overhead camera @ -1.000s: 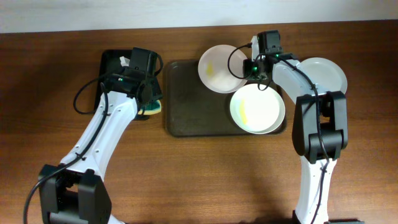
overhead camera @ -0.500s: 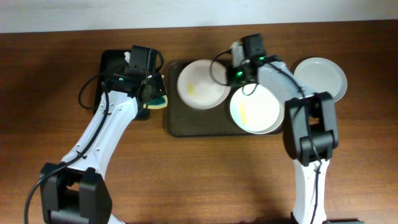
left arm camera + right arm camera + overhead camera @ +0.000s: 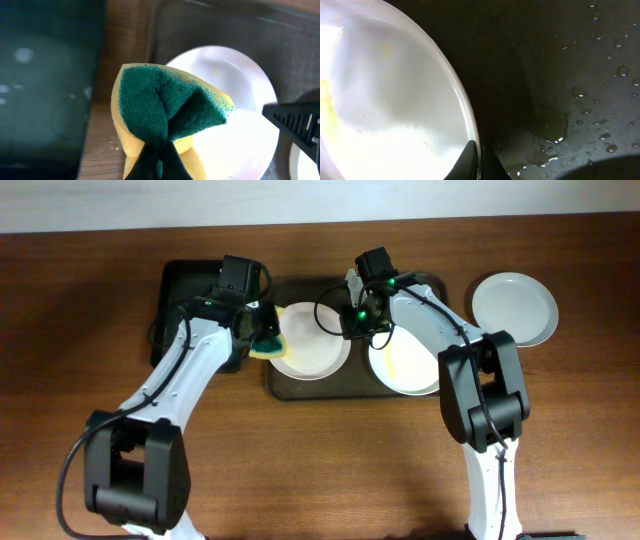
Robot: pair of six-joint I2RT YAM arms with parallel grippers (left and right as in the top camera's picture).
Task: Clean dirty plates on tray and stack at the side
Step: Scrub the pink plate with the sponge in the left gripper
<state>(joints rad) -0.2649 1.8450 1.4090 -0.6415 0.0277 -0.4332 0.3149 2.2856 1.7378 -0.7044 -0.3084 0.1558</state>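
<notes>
The dark brown tray (image 3: pixel 335 385) holds two dirty plates. My right gripper (image 3: pixel 349 323) is shut on the right rim of the left plate (image 3: pixel 311 340), which it holds over the tray's left part; the right wrist view shows the rim (image 3: pixel 465 107) pinched between the fingers (image 3: pixel 479 150). The second plate (image 3: pixel 405 365), with a yellow smear, lies on the tray's right part. A third plate (image 3: pixel 514 308) lies on the table to the right. My left gripper (image 3: pixel 262 338) is shut on a yellow-and-green sponge (image 3: pixel 165 107) at the held plate's (image 3: pixel 235 115) left edge.
A smaller black tray (image 3: pixel 190 290) stands left of the brown tray, under my left arm. Water drops lie on the brown tray's surface (image 3: pixel 580 100). Bare wooden table (image 3: pixel 320 470) lies in front.
My right gripper has carried the plate leftward from the tray's back edge to its left part. My left gripper has brought the sponge right, from the black tray to the plate's edge.
</notes>
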